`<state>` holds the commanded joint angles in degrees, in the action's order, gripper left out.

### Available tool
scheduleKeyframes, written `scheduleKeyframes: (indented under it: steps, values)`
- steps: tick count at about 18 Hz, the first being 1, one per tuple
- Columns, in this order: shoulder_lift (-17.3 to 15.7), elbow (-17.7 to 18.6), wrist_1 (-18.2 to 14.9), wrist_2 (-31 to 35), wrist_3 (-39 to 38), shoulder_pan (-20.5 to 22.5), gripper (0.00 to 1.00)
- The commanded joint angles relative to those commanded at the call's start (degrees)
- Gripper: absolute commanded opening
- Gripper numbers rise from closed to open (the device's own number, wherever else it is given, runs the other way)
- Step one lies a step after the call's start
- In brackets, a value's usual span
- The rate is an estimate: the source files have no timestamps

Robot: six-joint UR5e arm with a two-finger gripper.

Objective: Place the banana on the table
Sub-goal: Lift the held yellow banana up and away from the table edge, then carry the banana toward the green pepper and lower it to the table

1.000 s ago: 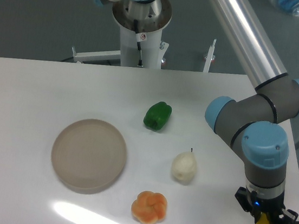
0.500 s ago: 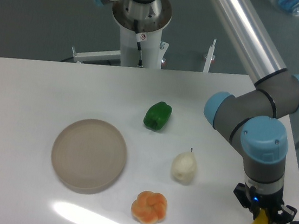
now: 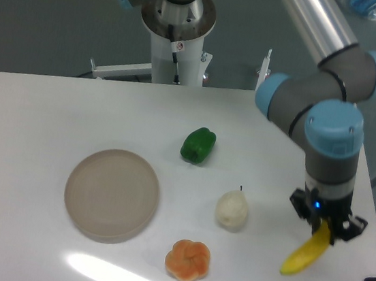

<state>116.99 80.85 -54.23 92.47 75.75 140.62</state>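
The bright-yellow banana (image 3: 304, 253) hangs slanted from my gripper (image 3: 324, 229), which is shut on its upper end. It is over the right part of the glossy white table (image 3: 40, 115), to the right of the pear; whether its lower tip touches the surface I cannot tell. The fingers are in plain view below the wrist.
A cream pear (image 3: 231, 209) lies left of the banana. An orange lobed fruit (image 3: 187, 260) sits near the front edge. A green pepper (image 3: 198, 145) lies mid-table. A round beige plate (image 3: 112, 193) sits at the left. The table's right edge is close to the gripper.
The gripper with the banana has moved up in the image, away from the front edge and slightly left, so the whole banana now shows.
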Motion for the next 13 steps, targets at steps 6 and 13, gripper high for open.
scheduleKeyframes:
  steps: [6, 13]
  values:
    - [-5.0, 9.8, 1.0, -6.2, 16.4, 9.3, 0.32]
    - [-5.9, 15.5, 1.1, -7.3, 25.9, 12.5, 0.32]
